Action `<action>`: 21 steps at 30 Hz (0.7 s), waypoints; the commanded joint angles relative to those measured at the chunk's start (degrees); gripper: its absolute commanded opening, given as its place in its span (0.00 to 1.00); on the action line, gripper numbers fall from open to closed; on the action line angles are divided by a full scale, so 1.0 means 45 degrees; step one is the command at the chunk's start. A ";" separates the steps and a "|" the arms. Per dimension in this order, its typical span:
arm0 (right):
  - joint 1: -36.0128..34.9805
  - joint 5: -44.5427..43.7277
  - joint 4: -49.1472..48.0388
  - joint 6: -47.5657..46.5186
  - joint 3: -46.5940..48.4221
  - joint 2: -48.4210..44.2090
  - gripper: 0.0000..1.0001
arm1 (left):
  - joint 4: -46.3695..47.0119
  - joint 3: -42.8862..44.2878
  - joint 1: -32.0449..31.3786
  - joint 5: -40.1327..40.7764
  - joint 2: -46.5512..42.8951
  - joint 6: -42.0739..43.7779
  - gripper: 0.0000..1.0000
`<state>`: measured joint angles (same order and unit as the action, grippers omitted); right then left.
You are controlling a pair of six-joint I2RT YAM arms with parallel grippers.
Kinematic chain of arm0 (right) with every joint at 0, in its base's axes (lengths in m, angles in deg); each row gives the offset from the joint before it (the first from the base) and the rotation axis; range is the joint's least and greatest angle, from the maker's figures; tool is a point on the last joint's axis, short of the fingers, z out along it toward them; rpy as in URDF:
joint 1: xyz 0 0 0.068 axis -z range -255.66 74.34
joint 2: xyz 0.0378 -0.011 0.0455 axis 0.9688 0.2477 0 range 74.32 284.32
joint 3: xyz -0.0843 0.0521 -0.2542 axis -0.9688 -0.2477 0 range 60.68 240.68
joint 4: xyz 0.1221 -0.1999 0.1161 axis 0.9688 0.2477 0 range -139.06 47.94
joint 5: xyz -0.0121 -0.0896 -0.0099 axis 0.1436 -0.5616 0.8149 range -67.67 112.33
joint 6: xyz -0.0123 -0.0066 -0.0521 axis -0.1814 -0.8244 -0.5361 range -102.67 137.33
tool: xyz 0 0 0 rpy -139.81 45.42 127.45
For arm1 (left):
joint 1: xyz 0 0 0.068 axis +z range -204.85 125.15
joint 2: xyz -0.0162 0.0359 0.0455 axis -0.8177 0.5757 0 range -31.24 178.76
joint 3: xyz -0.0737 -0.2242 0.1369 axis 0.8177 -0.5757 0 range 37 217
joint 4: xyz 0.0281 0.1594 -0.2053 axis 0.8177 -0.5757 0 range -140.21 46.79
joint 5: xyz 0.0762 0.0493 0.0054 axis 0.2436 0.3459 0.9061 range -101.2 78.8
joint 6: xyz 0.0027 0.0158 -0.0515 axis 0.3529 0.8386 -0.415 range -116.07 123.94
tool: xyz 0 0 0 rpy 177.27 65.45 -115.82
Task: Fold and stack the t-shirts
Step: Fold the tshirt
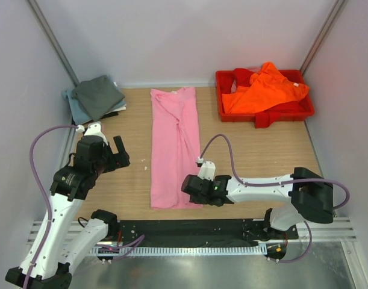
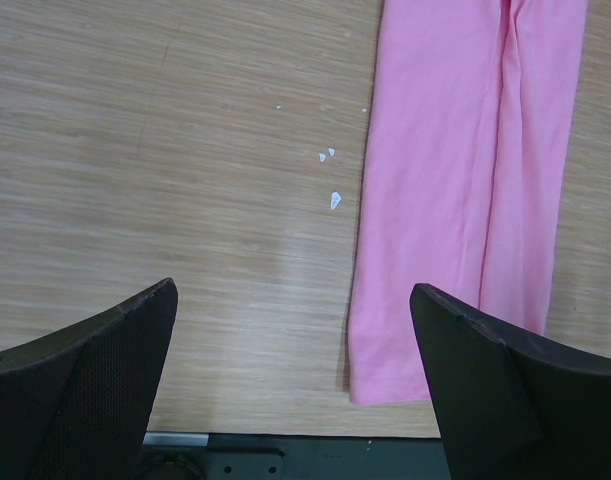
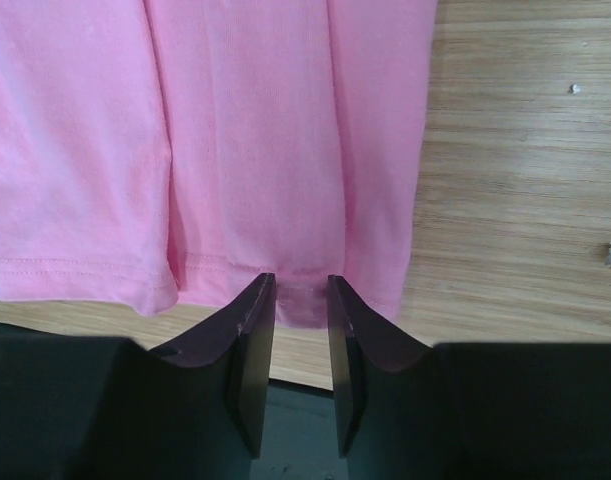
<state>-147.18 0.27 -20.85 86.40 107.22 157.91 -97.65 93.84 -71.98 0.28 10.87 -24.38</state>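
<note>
The light pink t-shirt (image 1: pixel 174 144) (image 2: pixel 465 150) (image 3: pixel 265 130) lies flat as a long narrow strip down the middle of the table. My right gripper (image 1: pixel 187 185) (image 3: pixel 301 285) sits low at its near hem, close to the near right corner. Its jaws stand a narrow gap apart with a bit of hem between the tips. My left gripper (image 1: pixel 111 155) (image 2: pixel 293 290) hovers wide open and empty, left of the shirt. The orange t-shirt (image 1: pixel 262 90) lies crumpled in the tray. The dark grey t-shirt (image 1: pixel 99 96) rests on the pale blue-grey one (image 1: pixel 71 101) at the back left.
The red plastic tray (image 1: pixel 295 112) stands at the back right. A few small white flecks (image 2: pixel 330 175) lie on the wood left of the pink shirt. The black rail (image 1: pixel 190 227) runs along the table's near edge, just in front of the hem.
</note>
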 commanded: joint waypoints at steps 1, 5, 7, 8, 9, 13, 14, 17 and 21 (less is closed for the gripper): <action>-0.0082 -0.0136 -0.0487 0.0137 -0.0128 0.0154 0.33 | 0.0397 0.0025 -0.0023 0.0240 -0.0099 -0.0133 1.00; -0.0082 0.0020 -0.0682 0.0177 -0.0206 0.0213 0.24 | 0.0397 0.0025 -0.0023 0.0241 -0.0080 -0.0133 1.00; -0.0101 0.0079 -0.0760 0.0118 -0.0207 0.0213 0.19 | 0.0397 0.0006 -0.0042 0.0260 -0.0080 -0.0133 1.00; -0.0121 0.0098 -0.0818 0.0099 -0.0187 0.0232 0.16 | 0.0397 0.0025 -0.0042 0.0260 -0.0080 -0.0133 1.00; -0.0101 0.0099 -0.0858 0.0060 -0.0148 0.0233 0.11 | 0.0359 0.0006 -0.0023 0.0260 -0.0061 -0.0133 1.00; -0.0179 0.0118 -0.0761 -0.0213 0.0455 0.0466 0.02 | 0.0378 0.0025 -0.0042 0.0280 -0.0060 -0.0153 1.00; -0.0218 0.0118 -0.0702 -0.0311 0.0651 0.0544 0.01 | 0.0378 0.0025 -0.0023 0.0299 -0.0060 -0.0153 1.00; -0.0374 0.0157 -0.0390 -0.0642 0.1549 0.1147 0.01 | 0.0358 0.0025 -0.0042 0.0318 -0.0060 -0.0153 1.00; -0.0686 0.0255 0.0059 -0.1150 0.2760 0.2359 0.01 | 0.0358 0.0026 -0.0042 0.0338 -0.0080 -0.0172 1.00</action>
<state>-149.13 2.06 -21.40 83.54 115.33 165.75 -97.67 93.84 -72.00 0.81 10.87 -24.42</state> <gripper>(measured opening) 0.029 0.996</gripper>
